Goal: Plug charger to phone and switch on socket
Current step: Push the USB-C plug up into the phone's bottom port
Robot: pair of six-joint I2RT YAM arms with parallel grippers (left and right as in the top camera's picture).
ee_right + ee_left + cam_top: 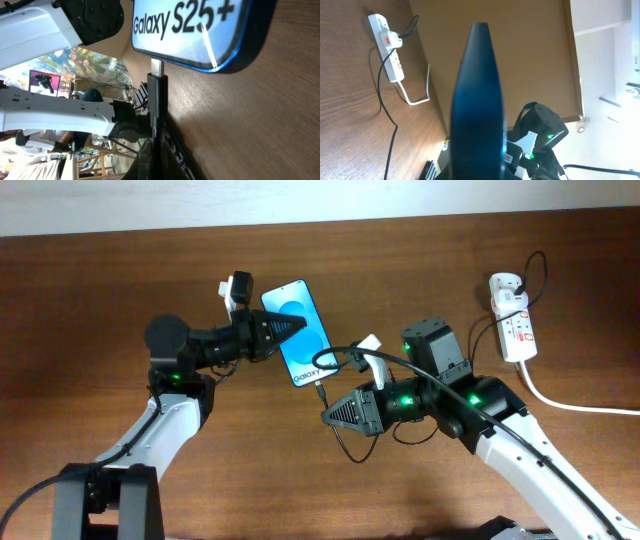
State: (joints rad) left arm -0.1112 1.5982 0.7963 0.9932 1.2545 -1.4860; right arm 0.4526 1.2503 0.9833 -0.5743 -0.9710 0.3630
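The phone (305, 320) is held up above the table, blue screen up. My left gripper (292, 328) is shut on its left edge; in the left wrist view the phone (476, 95) shows edge-on between the jaws. My right gripper (330, 412) is shut on the charger (320, 393) just below the phone's bottom edge. In the right wrist view the charger's plug (157, 87) points its metal tip at the bottom edge of the phone (200, 30), touching or almost touching it. The socket (513, 320) lies at the far right with a plug in it. It also shows in the left wrist view (387, 47).
The socket's thick white lead (570, 402) runs off to the right edge. The thin black cable (385, 105) trails from the socket across the table. The right arm (470, 405) lies between phone and socket. The table's far edge is close behind the phone and socket.
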